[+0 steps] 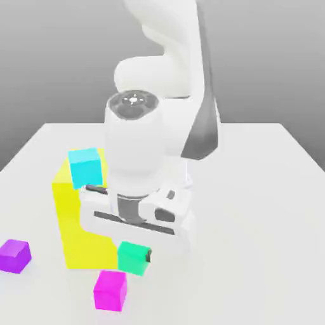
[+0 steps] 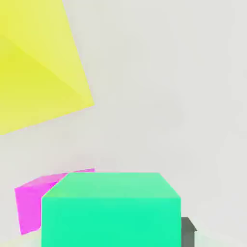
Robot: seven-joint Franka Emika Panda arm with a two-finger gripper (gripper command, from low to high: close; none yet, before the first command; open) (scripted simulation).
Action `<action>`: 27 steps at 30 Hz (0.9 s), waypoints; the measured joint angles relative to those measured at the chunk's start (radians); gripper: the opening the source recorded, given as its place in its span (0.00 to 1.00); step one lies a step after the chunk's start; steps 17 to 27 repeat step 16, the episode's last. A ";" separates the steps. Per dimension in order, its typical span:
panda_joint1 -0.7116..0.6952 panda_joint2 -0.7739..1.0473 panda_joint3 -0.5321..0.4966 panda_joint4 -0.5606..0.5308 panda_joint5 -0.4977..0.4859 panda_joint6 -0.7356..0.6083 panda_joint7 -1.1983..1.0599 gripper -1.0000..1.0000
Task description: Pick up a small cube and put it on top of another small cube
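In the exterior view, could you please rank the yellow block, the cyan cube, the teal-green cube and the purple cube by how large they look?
1. Yellow block, clearly largest.
2. Cyan cube.
3. Teal-green cube and purple cube: these look about alike, so I won't rank them; the teal-green one is also partly covered by the gripper.

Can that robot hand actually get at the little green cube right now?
Probably yes: the gripper is already down at the teal-green cube, a dark fingertip beside it. The yellow block and magenta cube sit close but don't cover it.
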State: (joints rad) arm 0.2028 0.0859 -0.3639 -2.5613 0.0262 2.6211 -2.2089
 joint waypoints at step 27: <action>-0.084 0.155 0.057 0.000 0.179 0.166 -0.149 1.00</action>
